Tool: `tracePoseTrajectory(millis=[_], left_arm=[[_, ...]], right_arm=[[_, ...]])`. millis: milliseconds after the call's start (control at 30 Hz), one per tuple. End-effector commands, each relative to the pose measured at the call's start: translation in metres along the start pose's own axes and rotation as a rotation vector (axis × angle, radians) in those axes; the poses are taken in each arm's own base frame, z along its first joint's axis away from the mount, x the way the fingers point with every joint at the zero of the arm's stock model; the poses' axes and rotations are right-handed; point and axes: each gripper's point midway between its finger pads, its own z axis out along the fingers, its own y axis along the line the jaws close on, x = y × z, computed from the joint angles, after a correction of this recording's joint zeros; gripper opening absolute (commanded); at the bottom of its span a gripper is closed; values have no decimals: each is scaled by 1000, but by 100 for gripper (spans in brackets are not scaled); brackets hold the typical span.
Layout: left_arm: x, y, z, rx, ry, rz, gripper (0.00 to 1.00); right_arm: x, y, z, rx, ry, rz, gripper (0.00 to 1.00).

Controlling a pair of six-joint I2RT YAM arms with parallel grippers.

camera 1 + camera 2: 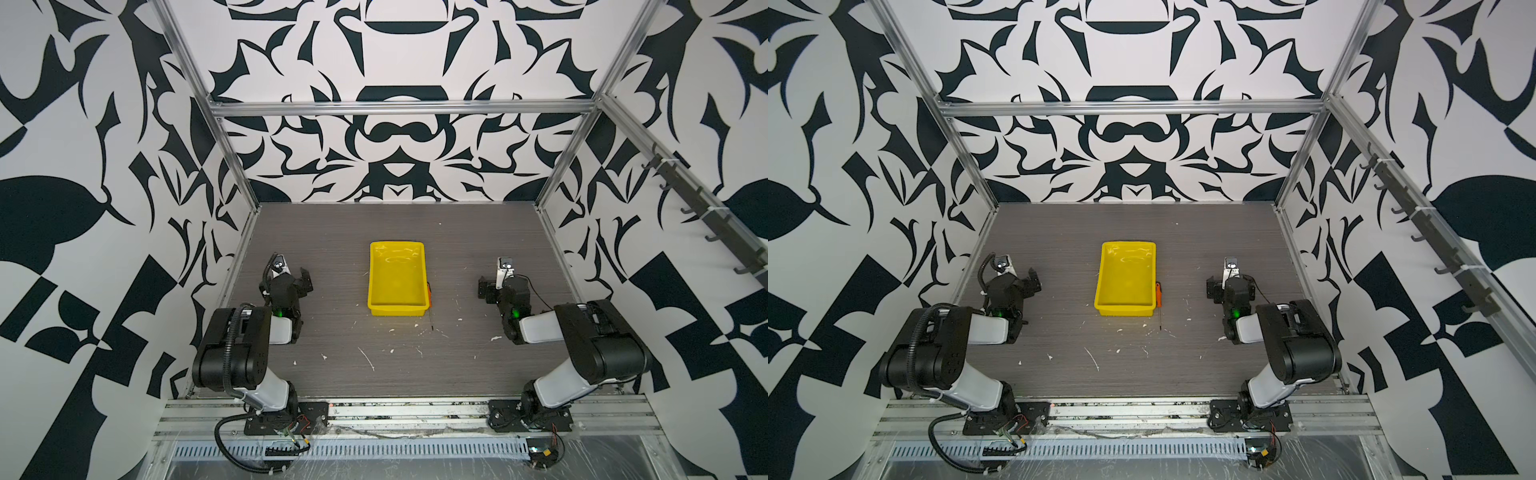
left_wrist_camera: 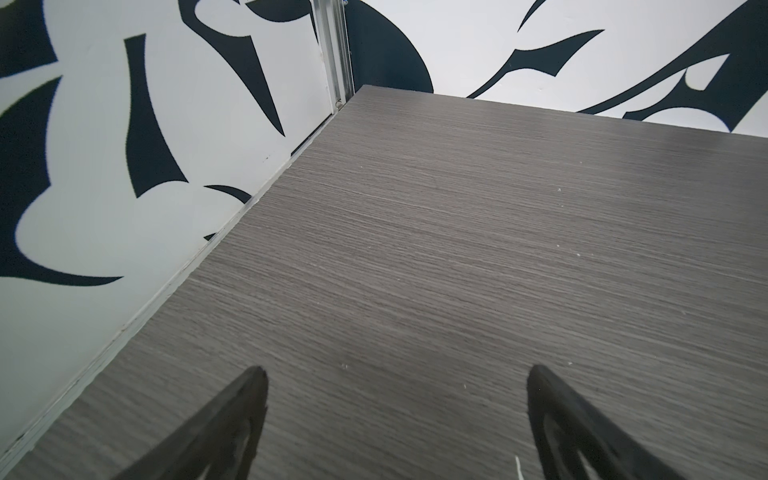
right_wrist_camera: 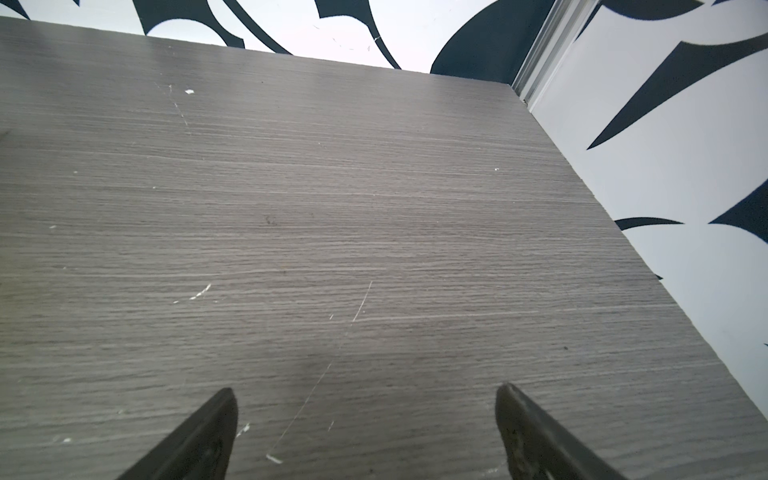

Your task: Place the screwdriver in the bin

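In both top views the screwdriver lies on the table, tight against the bin. Each wrist view shows a spread, empty pincer: left pincer, right pincer. Grasping may nudge the bin.

Glossy yellow plastic bin with bright reflections, matt grey wood-grain table scratched and flecked white near the bin, orange plastic-looking screwdriver handle with thin dark shaft just beside the bin, brushed metal frame rails behind the bin
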Motion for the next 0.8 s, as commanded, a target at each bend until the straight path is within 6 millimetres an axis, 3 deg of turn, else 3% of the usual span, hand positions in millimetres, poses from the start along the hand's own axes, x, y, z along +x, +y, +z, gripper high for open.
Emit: tracePoseTrajectory(millis=[0,533,667,767], left_arm=[[-10,-1,2,7,-24,-16,100],[-10,-1,2,6,-24,-18,100],[-9,-1,2,6,-23,-16,100],[-10,-1,2,7,-25,-17,100]], right_arm=[[-22,1,0,-6,-60,14,100],[-22,1,-1,-7,-61,14,100],[-28,14,-11,-94,-104,-1,100],[-36,4,-23,-12,-143,7,100]])
